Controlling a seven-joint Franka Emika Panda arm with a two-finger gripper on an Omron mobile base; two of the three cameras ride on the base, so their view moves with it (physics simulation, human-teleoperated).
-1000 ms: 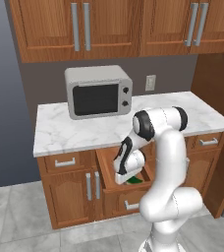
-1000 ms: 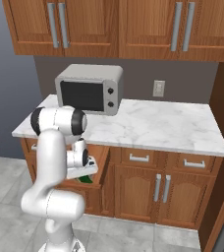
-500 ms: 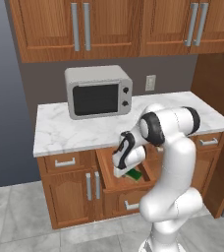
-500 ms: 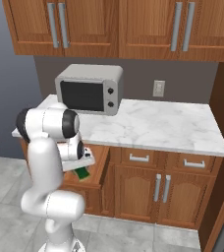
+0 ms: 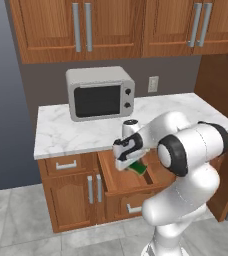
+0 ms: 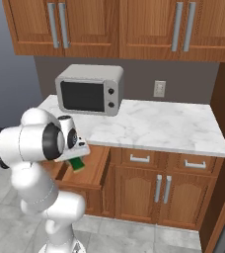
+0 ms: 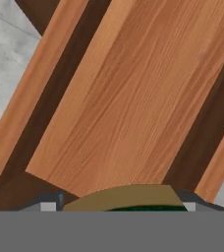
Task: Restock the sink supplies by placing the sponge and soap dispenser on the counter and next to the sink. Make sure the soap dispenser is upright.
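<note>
two-finger gripper (image 5: 132,165) on white arm: jaws clamped on the flat green-and-yellow sponge (image 5: 137,167), which sits between the fingertips, held above the open brown wooden drawer (image 5: 117,181) under the white marble counter (image 5: 61,135).

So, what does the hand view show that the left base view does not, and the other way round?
Hand view alone: the bare wooden floor of the open drawer seen from straight above, with the sponge's yellow layer at the pincer.
Left base view alone: the microwave, the marble counter and the upper cabinets.
Both: the sponge, held above the open drawer.
</note>
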